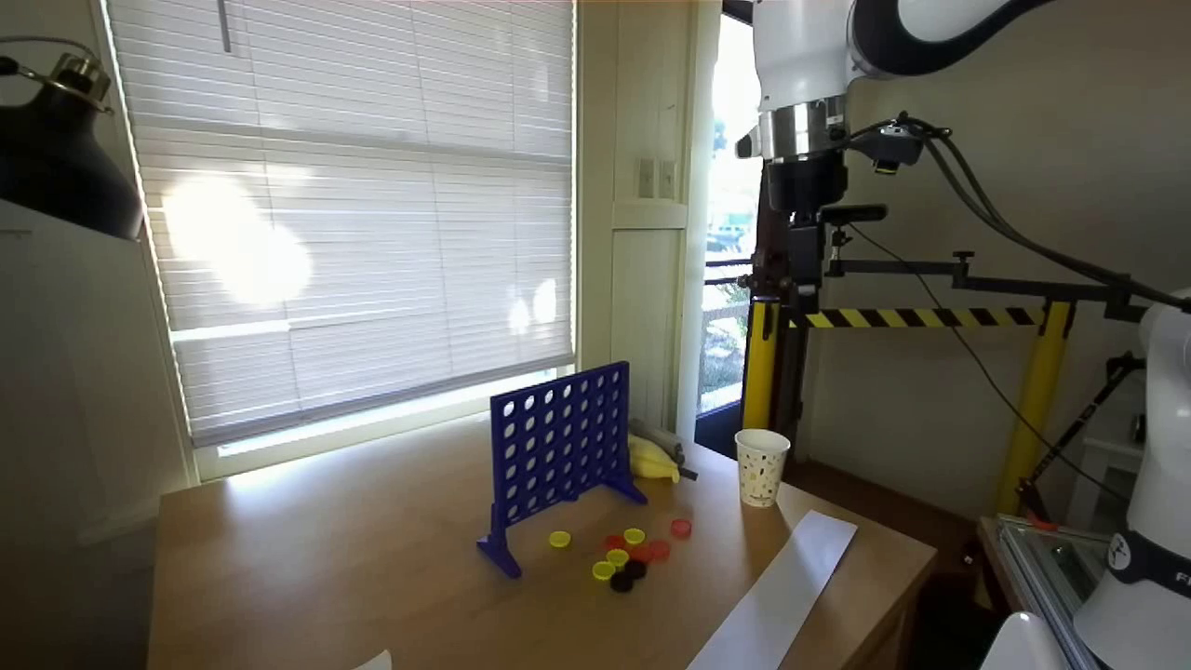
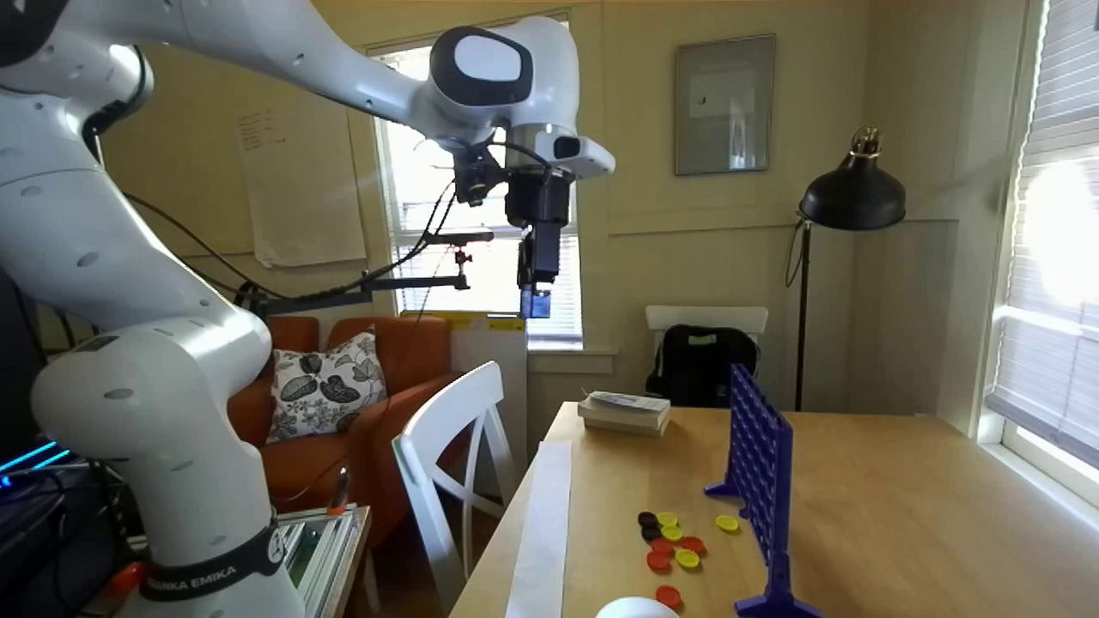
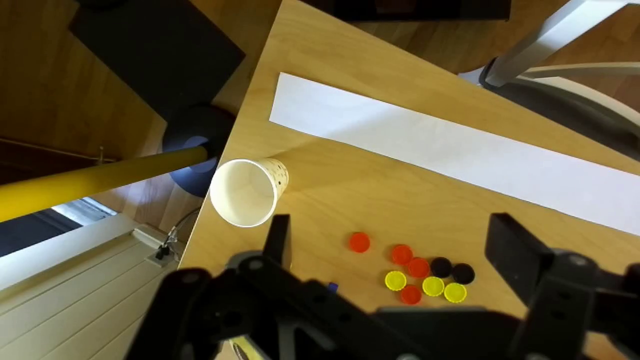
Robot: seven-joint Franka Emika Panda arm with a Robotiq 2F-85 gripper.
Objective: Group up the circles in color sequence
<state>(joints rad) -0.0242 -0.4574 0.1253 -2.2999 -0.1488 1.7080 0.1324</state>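
In an exterior view, the surface (image 1: 372, 558) spans the lower middle, blinds (image 1: 363, 167) upper left; the wrist view's pincer (image 3: 392, 245) stands wide.

In an exterior view I see a lamp (image 1: 65, 167) upper left, blue grid (image 1: 558, 443) low centre, cup (image 1: 762, 470) lower right.

Black band (image 2: 215, 563) on arm (image 2: 193, 481): "FRANKA EMIKA" (writing on wall sheet (image 2: 300, 193) illegible).

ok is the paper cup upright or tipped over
Upright: in an exterior view the cup stands with its rim up on the table, and the wrist view looks down into its open mouth.
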